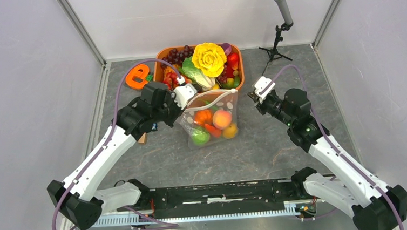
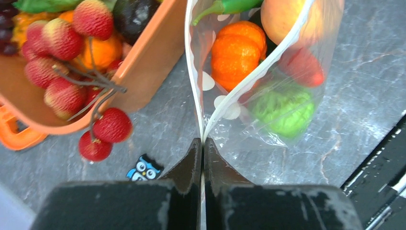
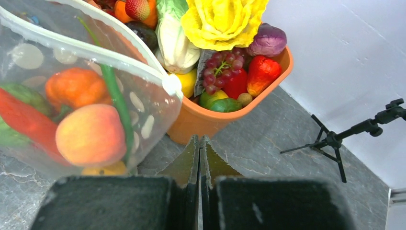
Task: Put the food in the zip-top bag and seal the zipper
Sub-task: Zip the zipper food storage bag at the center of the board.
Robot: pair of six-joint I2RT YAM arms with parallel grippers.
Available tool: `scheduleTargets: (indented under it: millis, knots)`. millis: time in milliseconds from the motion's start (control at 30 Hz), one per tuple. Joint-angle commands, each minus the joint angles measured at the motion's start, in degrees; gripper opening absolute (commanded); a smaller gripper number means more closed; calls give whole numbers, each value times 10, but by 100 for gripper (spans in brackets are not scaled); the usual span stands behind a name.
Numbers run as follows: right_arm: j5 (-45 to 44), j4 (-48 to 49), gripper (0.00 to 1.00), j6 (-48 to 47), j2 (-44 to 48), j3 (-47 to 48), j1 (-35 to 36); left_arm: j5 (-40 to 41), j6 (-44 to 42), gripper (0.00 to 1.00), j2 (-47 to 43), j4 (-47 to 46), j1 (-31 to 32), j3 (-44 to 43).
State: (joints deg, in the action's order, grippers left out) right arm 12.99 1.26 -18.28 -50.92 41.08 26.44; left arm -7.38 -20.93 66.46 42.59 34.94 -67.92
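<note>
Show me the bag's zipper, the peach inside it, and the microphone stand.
zipper [image 2: 192,81]: left wrist view, midway along the left strip.
peach [image 3: 91,134]: right wrist view, middle of its skin.
microphone stand [image 1: 278,38]: top external view, on its upright pole.

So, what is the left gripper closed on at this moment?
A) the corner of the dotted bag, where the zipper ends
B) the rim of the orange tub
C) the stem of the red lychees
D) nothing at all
A: in the left wrist view, the left gripper is shut on the corner of the zip-top bag, just where the two white strips of the zipper meet.
</note>
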Motion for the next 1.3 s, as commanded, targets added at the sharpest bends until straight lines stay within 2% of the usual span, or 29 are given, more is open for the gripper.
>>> scheduleTargets:
  millis: [0,167,233,267,300,400,467,500,633,767,900,1000,1067,1267]
  knots:
    - [-5,-2,0,-7,15,-1,-6,69,-11,2,-28,3,-4,-19]
    - [48,38,0,34,12,-18,-7,1,-17,2,-11,12,-3,-36]
    - [74,59,6,40,-3,-23,-8,-3,-18,2,-11,14,-3,-36]
    - [79,70,18,38,-17,-24,-9,-5,-19,2,-14,13,-3,-34]
    - [71,81,35,52,-30,-26,-10,-7,-19,2,-17,11,-3,-33]
    - [129,86,57,44,-71,-9,-22,-5,-21,2,-24,6,-3,-29]
    - [167,126,70,53,-84,-17,-32,-4,-22,2,-29,2,-3,-25]
    - [180,152,72,50,-88,-24,-34,-5,-22,2,-32,1,-3,-24]
    - [257,239,74,60,-112,-37,-63,-7,-22,2,-37,1,-3,-20]
    - [399,359,72,97,-154,-50,-102,-11,-23,2,-42,1,-3,-16]
    - [479,348,68,92,-206,-16,-117,-12,-23,2,-46,1,-3,-15]
    - [513,318,67,63,-223,7,-118,-10,-23,2,-48,0,-3,-16]
    - [502,307,67,51,-235,15,-118,-12,-23,2,-47,-1,-3,-16]
    - [507,357,65,93,-275,29,-118,-17,-22,2,-43,-1,-3,-14]
